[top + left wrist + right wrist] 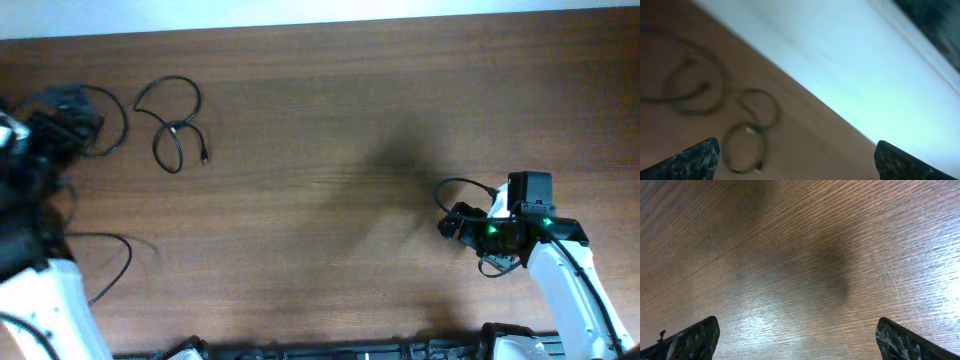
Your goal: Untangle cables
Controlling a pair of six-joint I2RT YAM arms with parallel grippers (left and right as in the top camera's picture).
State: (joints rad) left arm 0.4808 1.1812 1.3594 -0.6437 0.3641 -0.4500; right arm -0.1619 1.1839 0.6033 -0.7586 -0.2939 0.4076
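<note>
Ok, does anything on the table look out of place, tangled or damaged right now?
Nothing looks spilled or damaged. The only oddity: a thin black cable near the far left corner of the table crosses itself in a loose figure-eight. The left wrist view is too blurred for detail.

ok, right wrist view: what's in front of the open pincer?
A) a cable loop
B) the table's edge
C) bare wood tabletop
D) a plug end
C: the right pincer has its fingers wide apart, and only the wood grain of the table shows between them.
</note>
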